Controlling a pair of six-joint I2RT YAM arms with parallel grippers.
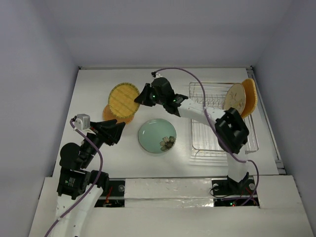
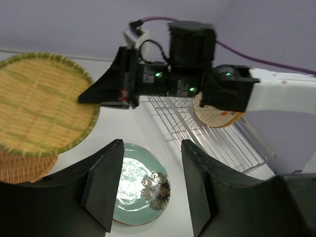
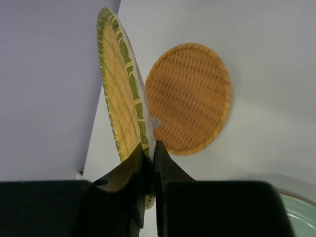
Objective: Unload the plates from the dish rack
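Woven yellow-green plate (image 1: 123, 99), upper left of centre in the overhead view, is pinched at its rim by the right gripper (image 1: 140, 97), above a round orange woven plate (image 1: 109, 116). It looks light, stiff and easy to grip; the rim suits a hold. The left gripper (image 2: 151, 148) hangs parted and empty. Only overhead shows the whole dish rack (image 1: 207, 143), right; the right wrist view shows the pinch close up.

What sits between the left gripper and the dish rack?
The pale green plate lies flat between the left gripper and the rack; the top view shows it.
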